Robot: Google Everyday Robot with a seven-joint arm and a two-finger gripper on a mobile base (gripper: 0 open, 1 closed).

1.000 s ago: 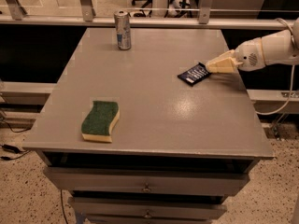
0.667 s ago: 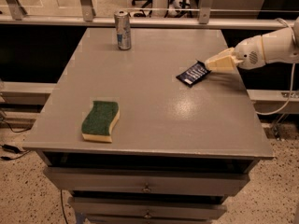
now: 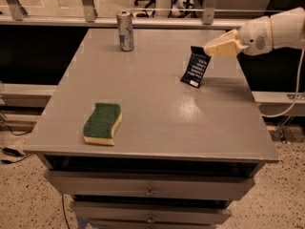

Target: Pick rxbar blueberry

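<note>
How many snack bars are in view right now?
1. The rxbar blueberry hangs tilted from the gripper, pinched at its top end, over the right rear of the table. The sponge and can hide no other bar that I can see.

Cream hand (image 3: 208,49) on navy rxbar blueberry (image 3: 196,68) – pale lettering; sponge (image 3: 102,123) green-yellow.
</note>
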